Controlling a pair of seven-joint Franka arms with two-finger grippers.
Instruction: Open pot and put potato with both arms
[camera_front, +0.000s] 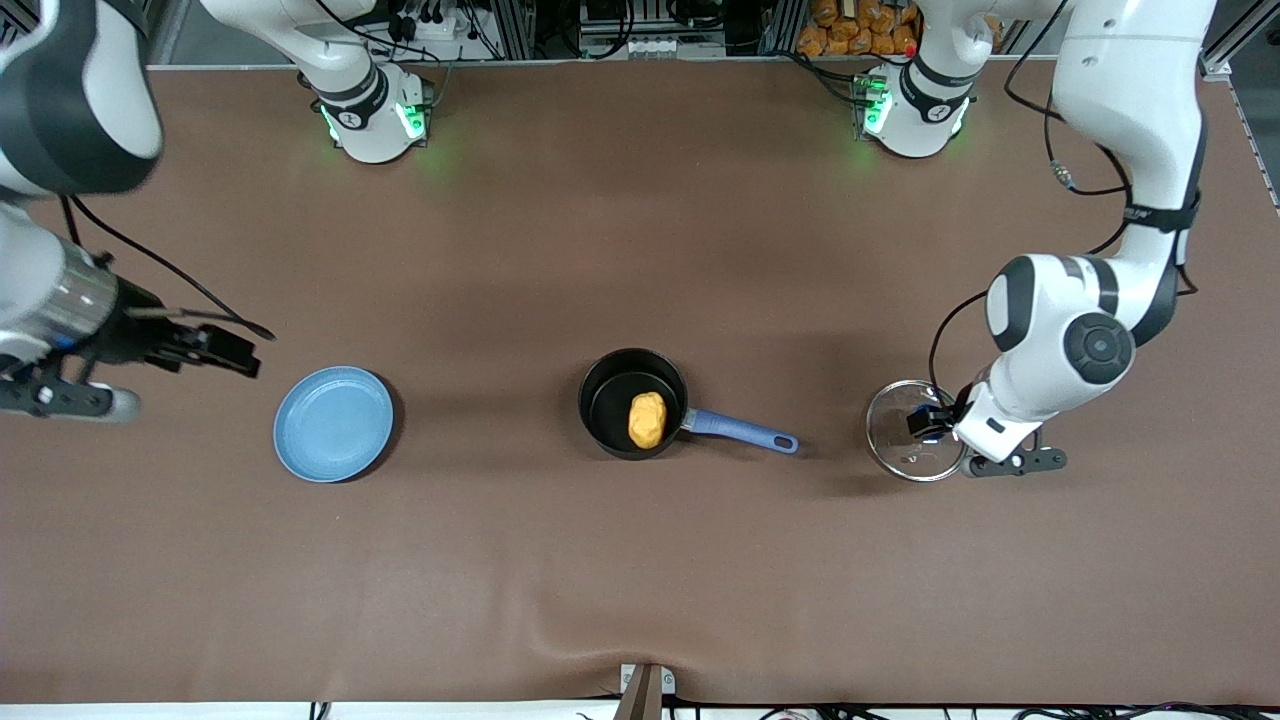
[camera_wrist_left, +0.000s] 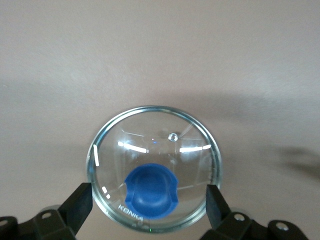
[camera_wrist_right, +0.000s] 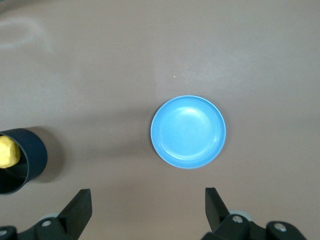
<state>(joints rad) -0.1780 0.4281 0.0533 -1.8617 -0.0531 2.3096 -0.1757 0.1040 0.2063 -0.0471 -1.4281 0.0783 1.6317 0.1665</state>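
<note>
The black pot (camera_front: 633, 403) stands uncovered in the middle of the table, its blue handle (camera_front: 741, 431) pointing toward the left arm's end. The yellow-orange potato (camera_front: 647, 420) lies inside it. The glass lid (camera_front: 913, 432) with its blue knob (camera_wrist_left: 151, 192) lies flat on the table toward the left arm's end. My left gripper (camera_front: 935, 420) hovers low over the lid, open, its fingers (camera_wrist_left: 77, 205) wide of the knob and not touching it. My right gripper (camera_front: 245, 350) is open and empty, up in the air beside the plate. The right wrist view shows the pot (camera_wrist_right: 22, 160) and potato (camera_wrist_right: 9, 152).
A flat light-blue plate (camera_front: 333, 423) sits on the brown table toward the right arm's end; it also shows in the right wrist view (camera_wrist_right: 188, 131). The arm bases (camera_front: 375, 110) stand along the table's edge farthest from the front camera.
</note>
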